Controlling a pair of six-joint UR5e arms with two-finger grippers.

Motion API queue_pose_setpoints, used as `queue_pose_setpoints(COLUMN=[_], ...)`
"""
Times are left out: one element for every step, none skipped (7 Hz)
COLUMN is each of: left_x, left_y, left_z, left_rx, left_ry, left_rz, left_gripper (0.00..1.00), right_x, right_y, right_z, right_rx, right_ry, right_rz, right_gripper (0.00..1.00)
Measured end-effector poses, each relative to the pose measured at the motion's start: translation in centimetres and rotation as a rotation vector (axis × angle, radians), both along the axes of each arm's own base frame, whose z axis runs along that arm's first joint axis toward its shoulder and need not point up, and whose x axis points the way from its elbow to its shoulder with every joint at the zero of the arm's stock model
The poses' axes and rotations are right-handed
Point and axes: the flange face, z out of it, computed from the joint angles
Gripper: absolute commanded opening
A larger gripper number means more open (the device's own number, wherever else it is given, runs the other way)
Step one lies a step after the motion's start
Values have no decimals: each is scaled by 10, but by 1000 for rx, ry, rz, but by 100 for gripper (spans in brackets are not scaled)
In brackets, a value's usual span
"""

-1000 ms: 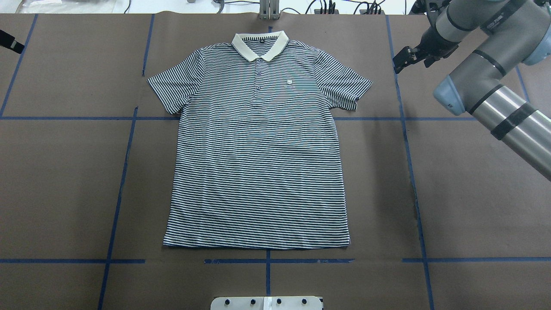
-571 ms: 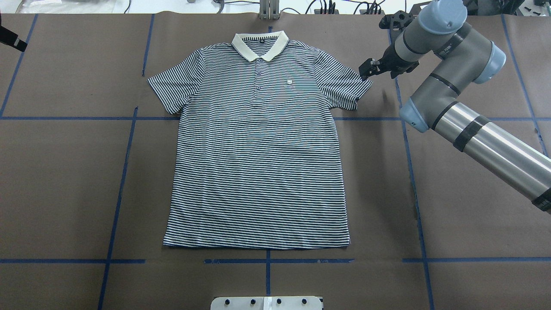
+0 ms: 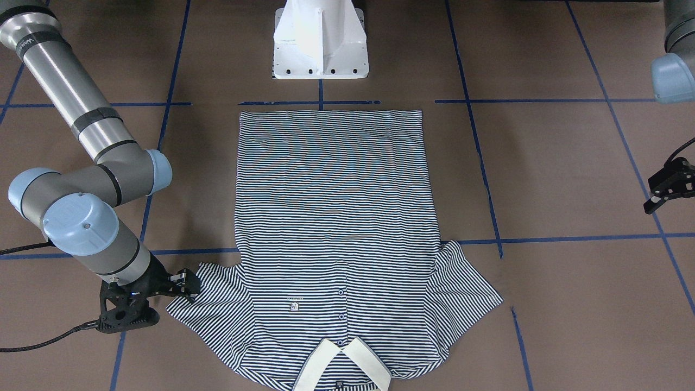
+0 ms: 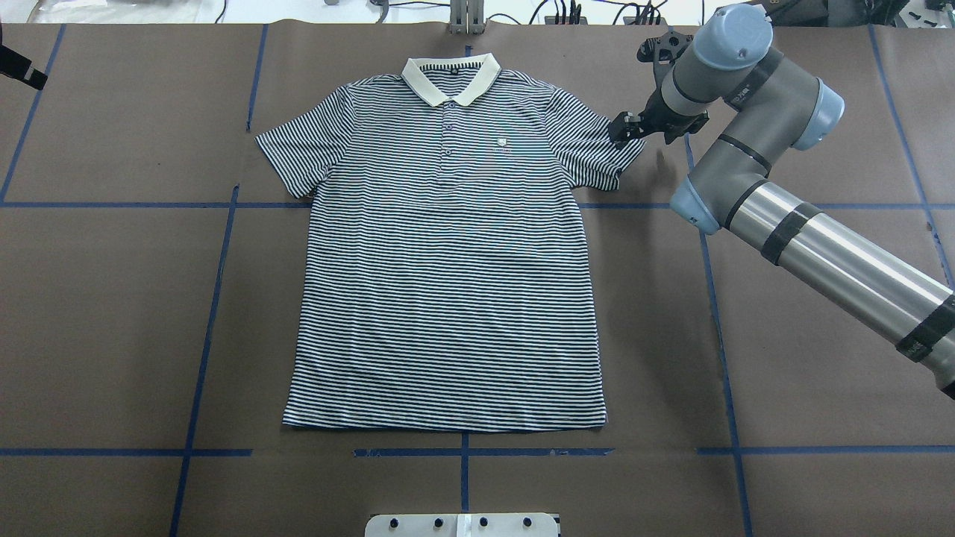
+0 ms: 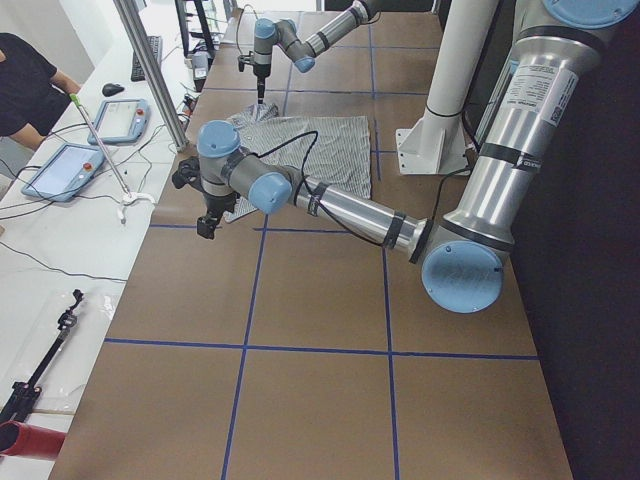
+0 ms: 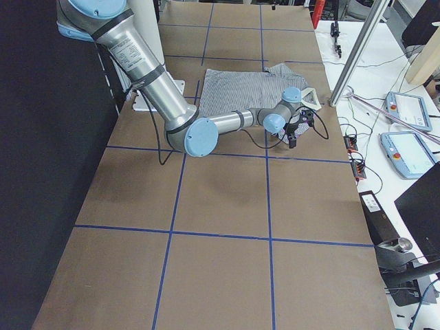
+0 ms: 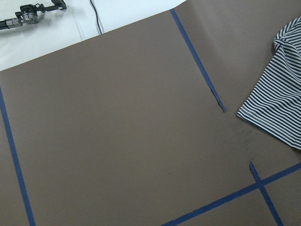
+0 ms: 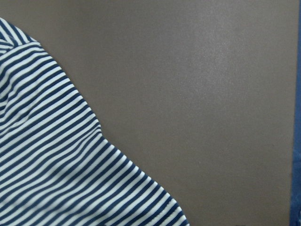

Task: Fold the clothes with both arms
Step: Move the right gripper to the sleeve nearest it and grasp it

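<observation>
Left hand (image 3: 650,199): parked at the far edge of the surface (image 4: 112,313), well apart from the cloth, fingers look spread, unmoved. Polo shirt (image 4: 448,283): flat, face up, collar away from the robot, nothing folded. Right hand (image 4: 621,130): a second ago out past the tape line, now swung in to the outer edge of the right sleeve (image 4: 597,153). It looks spread, not pinching. You're at the first grasp; the left has yet to come in.

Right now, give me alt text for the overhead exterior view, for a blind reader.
A striped polo shirt lies flat, face up, collar at the far edge, on a brown table with blue tape lines. The right arm reaches in, its right gripper at the tip of that side's sleeve; the left gripper barely shows at upper left.
</observation>
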Motion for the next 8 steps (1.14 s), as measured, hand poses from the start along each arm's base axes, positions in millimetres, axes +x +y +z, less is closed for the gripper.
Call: queue_pose_setpoints(left_x=[-1, -1, -1, -1, -1, -1, -1, -1], left_y=[1, 1, 1, 1, 1, 1, 1, 1], left_z=[-1, -2, -3, -3, -3, -3, -3, -3], left_rx=[1, 2, 3, 3, 3, 2, 2, 1], left_ry=[1, 1, 1, 2, 1, 1, 1, 1], left_rz=[0, -1, -1, -1, -1, -1, -1, -1], left_gripper=[100, 100, 100, 100, 100, 100, 100, 100], right_x=[-2, -5, -7, -8, -8, -9, -8, -7], right_y=[-1, -2, -2, -2, -2, -2, -2, -3], right_z=[2, 2, 2, 2, 2, 2, 3, 1], right_rx=[-3, -4, -5, -5, -1, 9, 15, 20], right_ry=[5, 7, 9, 10, 11, 14, 17, 16], right_rz=[-3, -6, -8, -10, -15, -26, -33, -34], right_gripper=[84, 68, 35, 9, 0, 0, 0, 0])
